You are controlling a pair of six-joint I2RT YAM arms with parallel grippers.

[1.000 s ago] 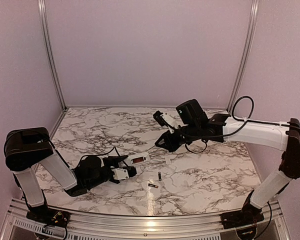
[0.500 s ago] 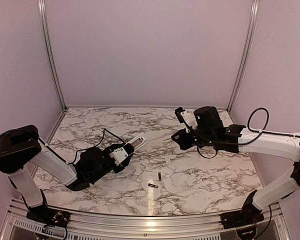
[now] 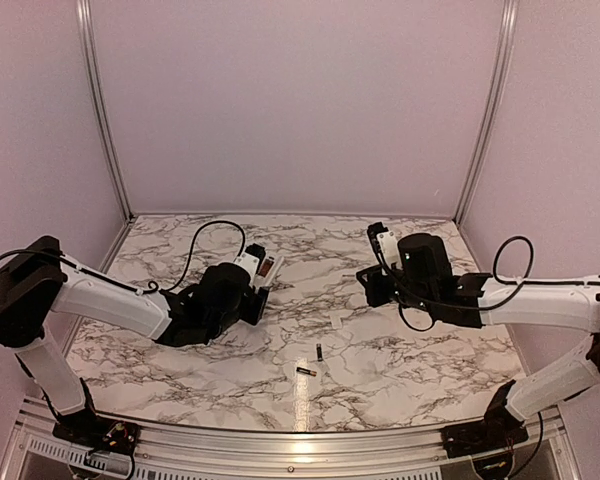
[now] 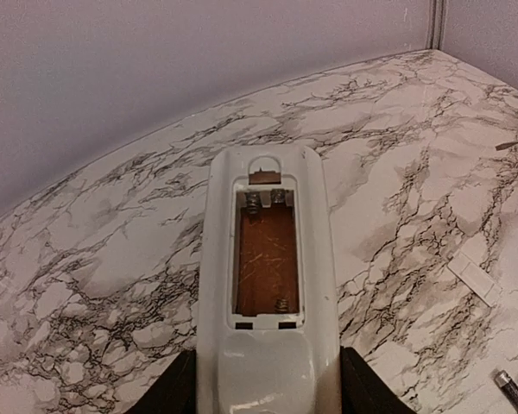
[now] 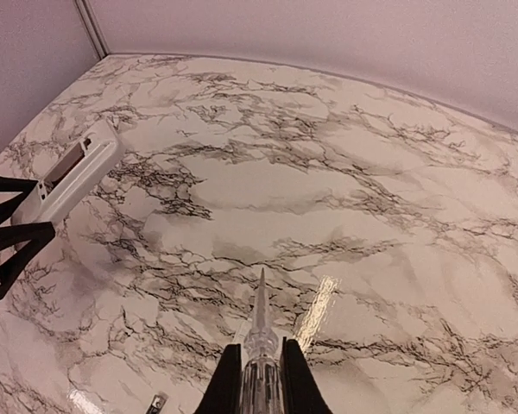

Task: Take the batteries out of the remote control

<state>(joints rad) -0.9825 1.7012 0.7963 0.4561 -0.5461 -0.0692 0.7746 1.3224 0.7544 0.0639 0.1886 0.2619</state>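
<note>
Two batteries lie loose on the bench, outside the remote.

Clock set on the top view: 12 = far wall, centre = bench middle.

- Batteries: one at 5 o'clock, its long axis running 12–6. The second sits just nearer the arm bases at 6 o'clock, lying 9–3. They are close together but apart.
- Remote: at 10 o'clock of centre, free end pointing toward 1 o'clock and tilted up. It looks lifted off the bench, though I cannot be sure.
- Left tool: clenched on the remote's near end, with the dark fingers pressed against both long edges of the casing.
- Left wrist view: the remote's back face is up. The compartment is uncovered, showing a brown floor, two springs at its far end and one at the near end.
- Cover: small white flat piece, flat on the bench at 4 o'clock. It touches neither the remote nor the batteries.
- Right tool: at 3 o'clock, held over the bench and clenched on a thin rod. The rod has a clear handle and a metal tip.
- Right wrist view: the rod's tip points to 12 over bare marble. It is well apart from the remote, which shows at 9 o'clock of that frame.
</note>
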